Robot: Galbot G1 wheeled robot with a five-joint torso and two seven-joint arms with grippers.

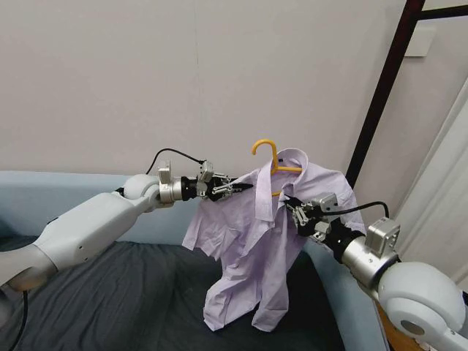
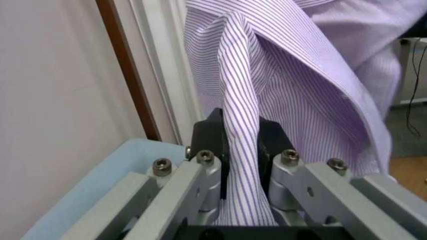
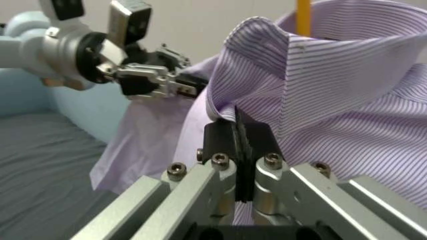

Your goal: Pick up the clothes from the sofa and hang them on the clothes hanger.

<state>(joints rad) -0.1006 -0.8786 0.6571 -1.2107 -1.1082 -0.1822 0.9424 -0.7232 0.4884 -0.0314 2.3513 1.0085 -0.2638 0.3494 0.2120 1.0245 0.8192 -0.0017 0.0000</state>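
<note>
- Plain pale wall [image 1: 110, 73] fills the upper head view; dark rack pole [image 1: 384, 80] slants down at upper right; light blue sofa [image 1: 44, 190] with dark grey seat cushion [image 1: 131, 292] runs along the lower left
- lilac striped shirt [image 1: 256, 248] hangs mid-frame, slightly right of centre, held up above the cushion; its hem dangles low, near the cushion; whether it touches cannot be told
- yellow hanger [image 1: 265, 146] sits inside the collar; hook pokes up above the shirt, against the wall
- left gripper [image 1: 235, 189] reaches in from the left at mid-height, at the shirt's shoulder on the left of the frame; left wrist view shows a fold of striped cloth pinched between its black pads [image 2: 208, 140], fingers closed on it
- right gripper [image 1: 292, 207] comes up from lower right to the shirt front, just below the collar; in the right wrist view its pads [image 3: 223, 137] are pressed together on the shirt's front edge; hanger stem is at the top of that frame; left gripper shows farther off at upper left
</note>
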